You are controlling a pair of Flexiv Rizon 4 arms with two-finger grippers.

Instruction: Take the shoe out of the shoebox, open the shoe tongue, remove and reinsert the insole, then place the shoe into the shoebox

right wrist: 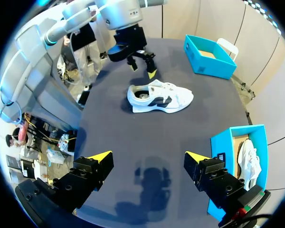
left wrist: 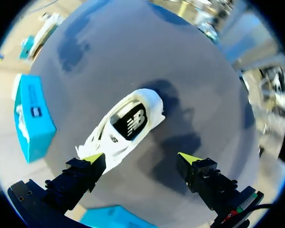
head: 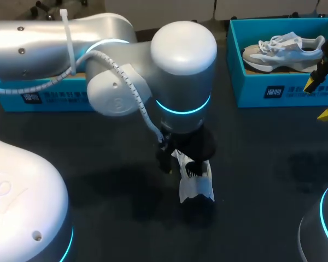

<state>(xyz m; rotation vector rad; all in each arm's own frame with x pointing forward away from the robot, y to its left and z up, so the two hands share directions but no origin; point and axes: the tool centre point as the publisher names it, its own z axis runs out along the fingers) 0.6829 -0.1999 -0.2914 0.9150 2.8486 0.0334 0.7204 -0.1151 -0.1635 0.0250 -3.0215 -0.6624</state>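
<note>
**Shoe out on the table, both grippers open**

Nearest in the head view, the white shoe [head: 195, 183] lies on the dark table [head: 262, 164] just off centre toward six o'clock. It is out of any box, and a dark panel shows on its side. The left arm reaches in from nine o'clock, and the left gripper [left wrist: 141, 159] hangs over the shoe. Its yellow-tipped fingers are spread wide with nothing between them. In the right wrist view this gripper sits above the shoe's heel end, clear of it.

Farther out, at the table's three o'clock edge, the right gripper [right wrist: 148, 156] holds its fingers apart over bare table, gripping nothing. It is well apart from the white shoe.

At the far edge stand two blue boxes. The shoebox [head: 44, 98] at ten o'clock is partly hidden behind the left arm, and the right wrist view shows its brown floor. The second shoebox [head: 284, 90] at one o'clock holds a second shoe [head: 284, 49], pale with white laces.
</note>
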